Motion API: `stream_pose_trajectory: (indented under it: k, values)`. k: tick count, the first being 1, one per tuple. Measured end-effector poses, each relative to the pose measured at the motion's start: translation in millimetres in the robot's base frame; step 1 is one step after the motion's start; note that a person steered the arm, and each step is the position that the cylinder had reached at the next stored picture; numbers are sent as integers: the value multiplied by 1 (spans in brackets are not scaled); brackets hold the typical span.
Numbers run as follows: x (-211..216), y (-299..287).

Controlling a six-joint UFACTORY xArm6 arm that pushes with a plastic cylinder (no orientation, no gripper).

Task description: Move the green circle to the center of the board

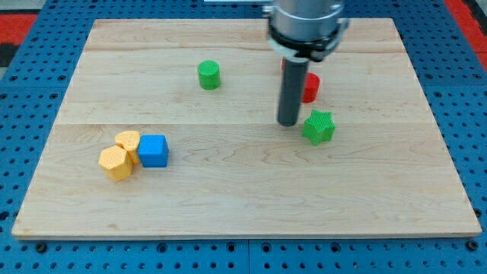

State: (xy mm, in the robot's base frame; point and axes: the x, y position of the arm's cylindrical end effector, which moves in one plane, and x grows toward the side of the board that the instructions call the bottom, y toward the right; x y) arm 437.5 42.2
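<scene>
A: Where does the green circle [208, 74] sit?

B: Toward the view's upper left of the worktop [243, 198], well apart from my tip [288, 122], which rests near the board's middle, just beside the green star [319, 126].

A: And the fingers?

B: None fitted — the arm ends in a bare rod, so there is nothing to open or close.

A: The likely fault?

B: A careless sweep could nudge the green star or the red block [310, 87] half hidden behind the rod; an off-centre push might send the circle skidding aside — toward the yellow blocks [122, 154] and blue cube [153, 151].
</scene>
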Motion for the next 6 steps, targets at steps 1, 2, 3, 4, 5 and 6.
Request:
stream_pose_trajectory:
  k: [1, 2, 3, 4, 5, 6]
  values:
    - [-9, -64]
    - [-53, -129]
    - [-87, -179]
    - [-127, -177]
    - [-144, -149]
    - [-118, -112]
